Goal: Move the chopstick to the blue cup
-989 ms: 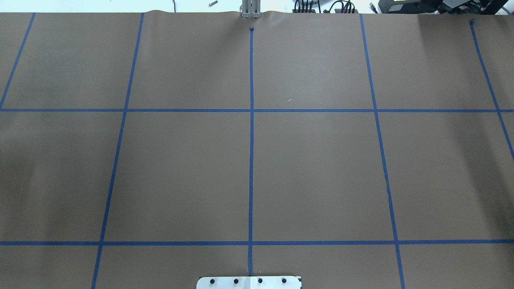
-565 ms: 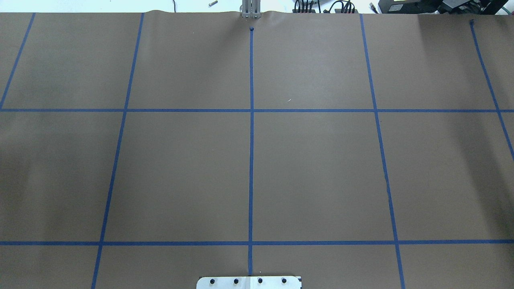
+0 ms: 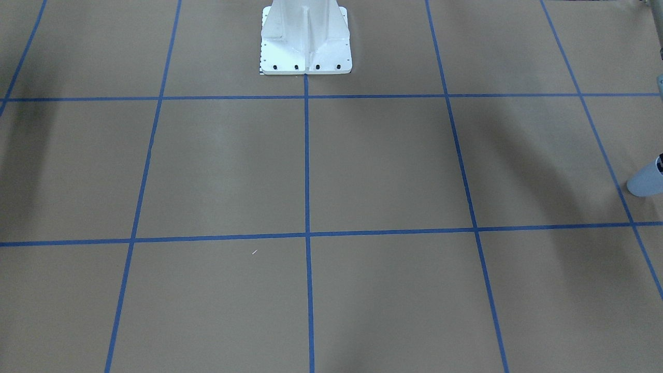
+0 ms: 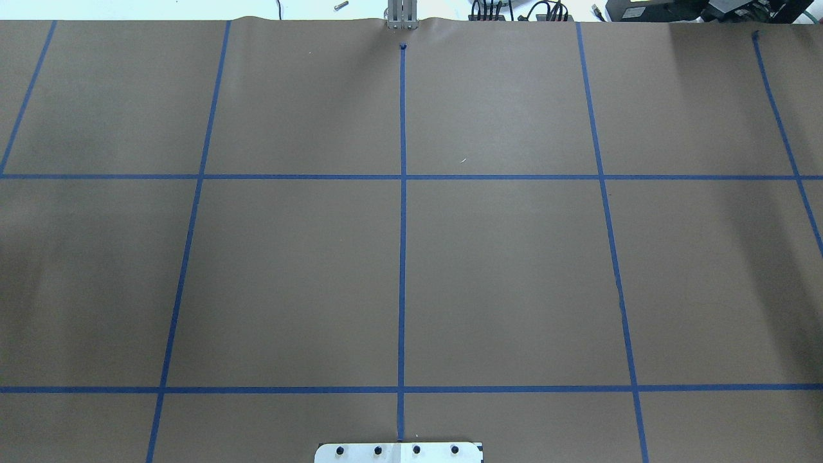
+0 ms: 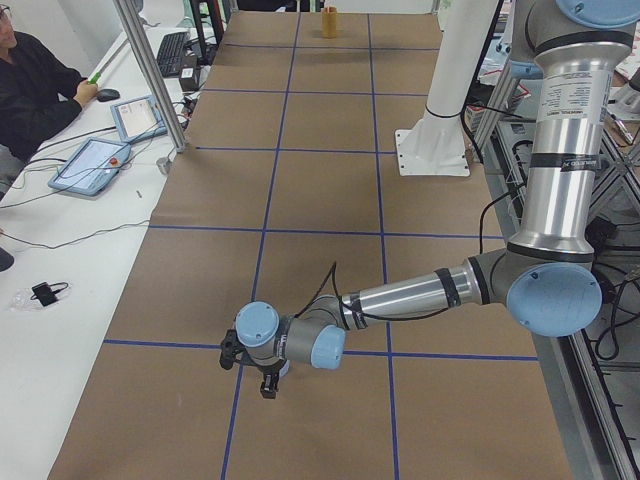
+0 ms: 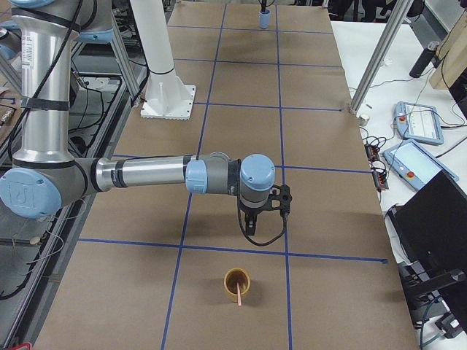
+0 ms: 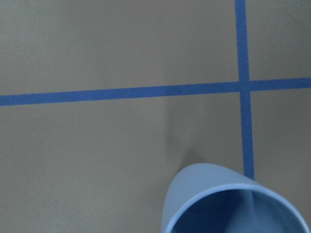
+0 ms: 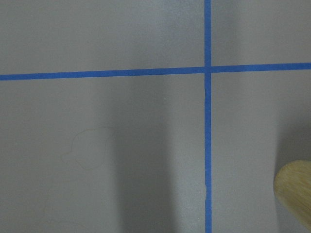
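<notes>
The salmon-pink chopstick (image 6: 238, 294) stands in a tan cup (image 6: 237, 281) near the table's right end. The tan cup also shows at the edge of the right wrist view (image 8: 296, 194) and far off in the exterior left view (image 5: 329, 20). My right gripper (image 6: 252, 227) hangs just beyond the tan cup, apart from it; it is open. The blue cup (image 7: 233, 206) stands upright at the table's left end, also seen in the front-facing view (image 3: 646, 181) and the exterior right view (image 6: 265, 20). My left gripper (image 5: 265, 385) hovers by it; it is open.
The brown paper table cover carries a grid of blue tape lines (image 4: 402, 177). A white post stands at the middle of the table's long edge. An operator (image 5: 35, 90) sits at a side bench with tablets (image 5: 95, 165). An aluminium post (image 5: 150, 70) stands at the table's edge.
</notes>
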Controlling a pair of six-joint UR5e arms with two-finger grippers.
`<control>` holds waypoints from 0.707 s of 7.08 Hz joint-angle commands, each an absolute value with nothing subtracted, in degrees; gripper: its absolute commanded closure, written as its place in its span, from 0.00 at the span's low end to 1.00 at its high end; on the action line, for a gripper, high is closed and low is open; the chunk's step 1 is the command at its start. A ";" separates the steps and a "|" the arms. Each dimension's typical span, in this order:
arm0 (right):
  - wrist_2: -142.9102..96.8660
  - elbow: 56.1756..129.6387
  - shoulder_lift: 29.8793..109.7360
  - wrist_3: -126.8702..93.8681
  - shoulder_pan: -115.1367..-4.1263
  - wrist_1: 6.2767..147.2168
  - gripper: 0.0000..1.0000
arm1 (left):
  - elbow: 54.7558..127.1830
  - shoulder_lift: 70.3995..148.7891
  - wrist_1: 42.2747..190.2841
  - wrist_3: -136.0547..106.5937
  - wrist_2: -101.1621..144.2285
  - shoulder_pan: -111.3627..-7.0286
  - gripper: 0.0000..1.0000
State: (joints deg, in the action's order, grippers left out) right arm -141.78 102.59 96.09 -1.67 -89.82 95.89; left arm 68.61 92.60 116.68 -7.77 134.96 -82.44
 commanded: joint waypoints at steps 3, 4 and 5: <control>-141.86 102.66 96.33 -1.67 -89.82 95.98 0.00 | 70.56 92.46 116.11 -8.08 136.74 -82.53 1.00; -141.86 102.48 96.33 -1.67 -89.82 95.98 0.00 | 72.23 92.29 115.32 -8.17 141.02 -82.70 1.00; -141.94 102.39 96.42 -1.67 -89.82 95.98 0.00 | 76.07 92.63 111.66 -8.26 144.20 -83.58 1.00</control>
State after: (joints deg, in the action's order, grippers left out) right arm -141.87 102.54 96.34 -1.67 -89.82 95.97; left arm 72.31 92.42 114.91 -8.14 140.05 -82.82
